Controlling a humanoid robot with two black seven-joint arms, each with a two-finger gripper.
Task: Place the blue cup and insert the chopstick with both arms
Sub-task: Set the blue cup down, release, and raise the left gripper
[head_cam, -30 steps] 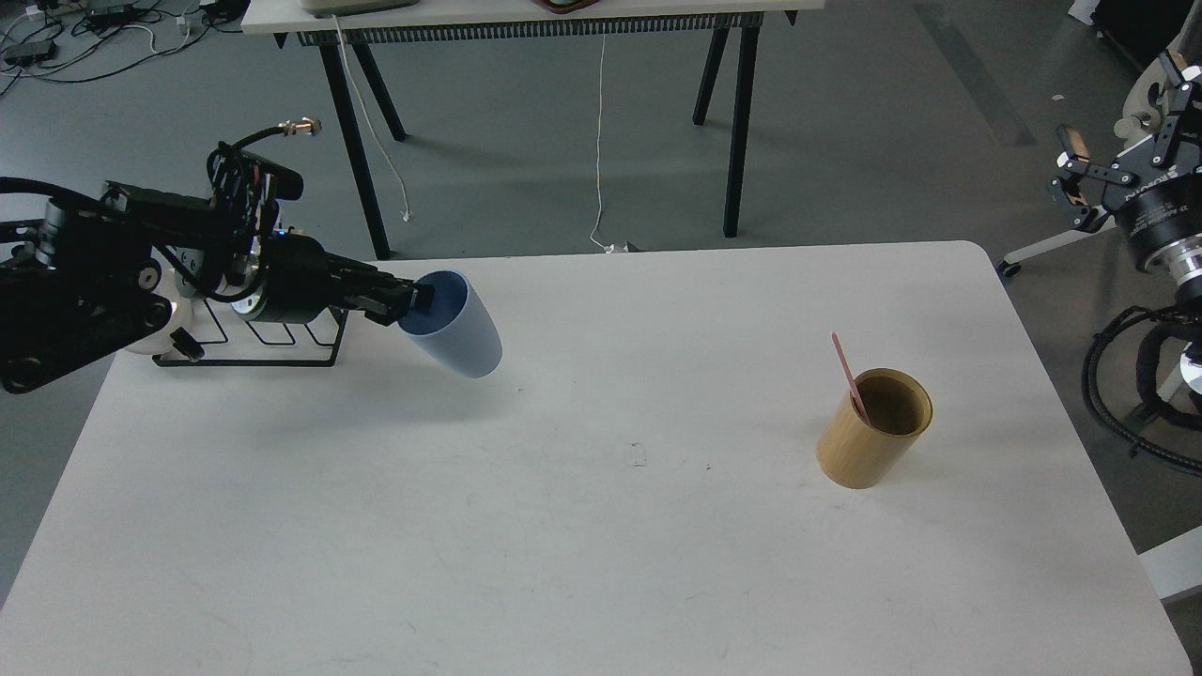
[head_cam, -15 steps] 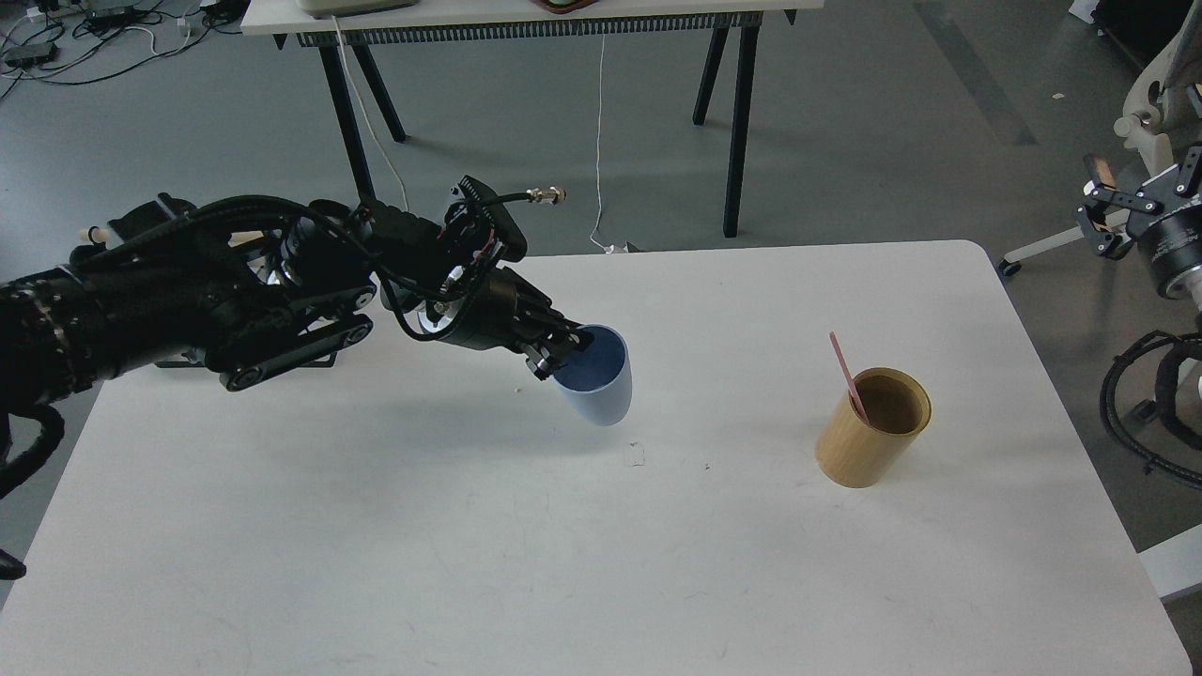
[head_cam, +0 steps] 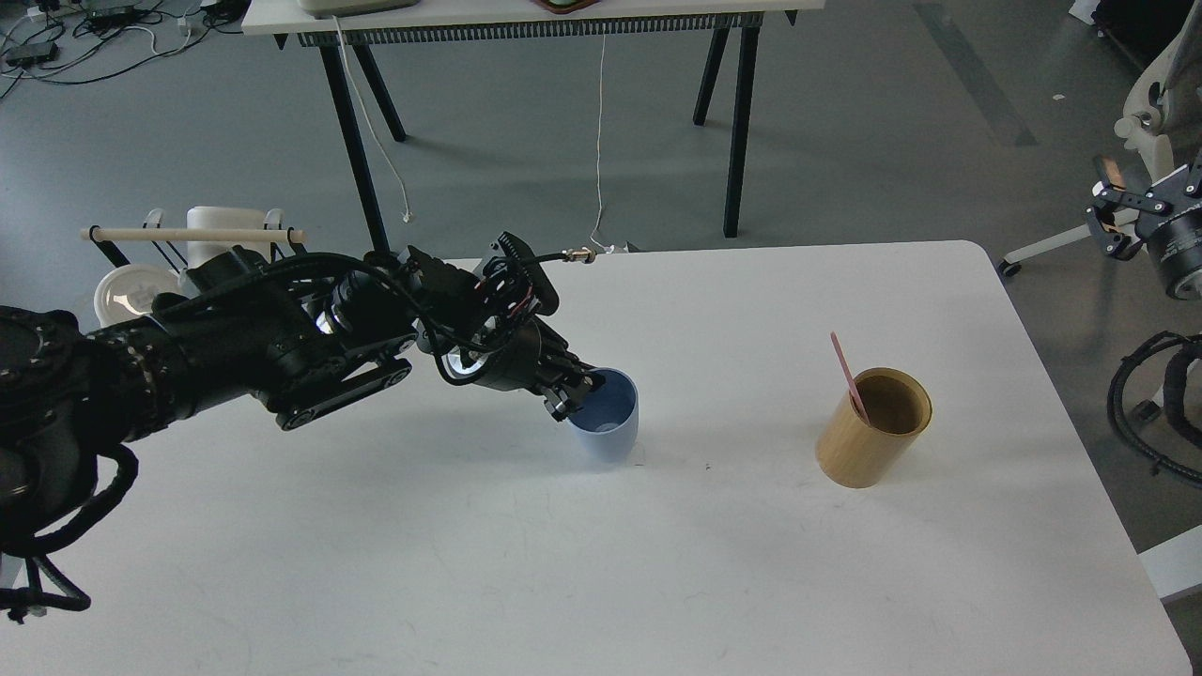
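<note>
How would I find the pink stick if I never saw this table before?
Start at the big white table and look toward its right side, where a tan wooden holder stands alone. The chopstick leans inside it, poking up over the left of its rim. It is the only thin pink thing there; the blue cup near the middle is squat and pale.

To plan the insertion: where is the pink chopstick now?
In the head view, the chopstick leans inside the wooden holder, right of the blue cup.

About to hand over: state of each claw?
Left claw: closed on the small pale blue plastic cup's rim.
Right claw: cannot be told.
</note>
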